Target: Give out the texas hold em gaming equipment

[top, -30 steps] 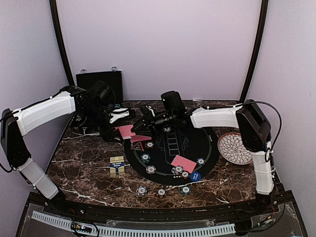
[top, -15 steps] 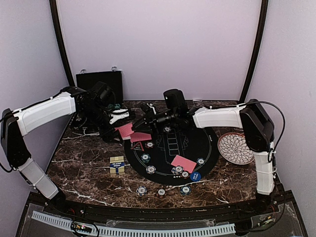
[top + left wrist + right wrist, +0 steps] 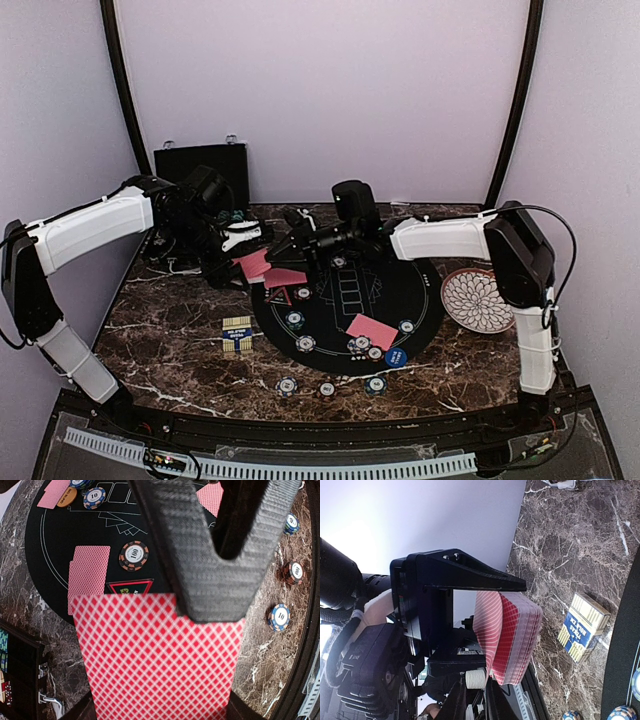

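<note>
My left gripper (image 3: 243, 262) is shut on a deck of red-backed cards (image 3: 256, 264) and holds it above the mat's left edge. The deck fills the left wrist view (image 3: 160, 655). My right gripper (image 3: 283, 251) reaches in from the right. Its black fingers (image 3: 215, 555) close over the deck's top edge. In the right wrist view the top card (image 3: 487, 630) bows away from the deck (image 3: 520, 637) and runs down to my fingers (image 3: 492, 700). Dealt cards (image 3: 371, 329) and chips (image 3: 306, 343) lie on the round black mat (image 3: 420, 275), beside a blue button (image 3: 396, 357).
A second card pair (image 3: 285, 278) lies on the mat's left. Three chips (image 3: 327, 389) sit near the front edge. A blue and yellow card box (image 3: 236, 334) lies left of the mat. The white petal plate (image 3: 475, 300) is at the right. The black case (image 3: 201, 160) stands at the back left.
My right wrist has shifted slightly to the right and up since a second ago, still at the deck. The left arm and the deck have stayed put.
</note>
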`<state>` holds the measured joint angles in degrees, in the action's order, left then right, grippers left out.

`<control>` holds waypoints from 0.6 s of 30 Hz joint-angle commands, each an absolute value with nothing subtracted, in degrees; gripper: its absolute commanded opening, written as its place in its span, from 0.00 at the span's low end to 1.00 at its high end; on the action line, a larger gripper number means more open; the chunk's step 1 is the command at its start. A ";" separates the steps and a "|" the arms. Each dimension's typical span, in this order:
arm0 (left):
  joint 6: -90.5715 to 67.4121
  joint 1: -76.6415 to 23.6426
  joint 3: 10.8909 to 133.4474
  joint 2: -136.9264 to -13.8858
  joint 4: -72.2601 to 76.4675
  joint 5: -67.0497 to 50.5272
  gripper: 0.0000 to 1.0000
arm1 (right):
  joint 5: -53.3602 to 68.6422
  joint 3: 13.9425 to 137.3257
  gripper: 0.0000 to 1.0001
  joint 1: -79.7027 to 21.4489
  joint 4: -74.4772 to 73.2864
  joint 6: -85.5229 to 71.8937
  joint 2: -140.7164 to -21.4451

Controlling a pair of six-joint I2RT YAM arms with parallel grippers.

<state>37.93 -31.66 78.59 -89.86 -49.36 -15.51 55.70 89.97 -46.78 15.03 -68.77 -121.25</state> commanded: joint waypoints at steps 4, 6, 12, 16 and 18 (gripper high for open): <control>38.43 -31.31 78.30 -87.82 -48.96 -15.94 0.00 | 56.56 92.24 0.12 -47.46 16.22 -68.65 -123.32; 38.41 -31.37 78.27 -87.87 -49.00 -15.99 0.00 | 56.38 92.45 0.12 -47.54 14.76 -67.73 -123.69; 38.34 -31.38 78.31 -87.89 -49.04 -16.10 0.00 | 56.17 93.31 0.11 -47.64 13.62 -66.86 -124.14; 38.32 -31.34 78.22 -87.88 -49.15 -15.99 0.00 | 56.56 93.54 0.00 -47.59 13.87 -67.08 -123.82; 38.24 -31.36 78.16 -87.78 -49.13 -15.81 0.00 | 56.75 93.03 0.00 -47.36 14.39 -67.21 -123.04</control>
<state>37.91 -31.66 78.59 -89.86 -49.39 -15.51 55.81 91.83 -47.22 12.80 -67.85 -123.35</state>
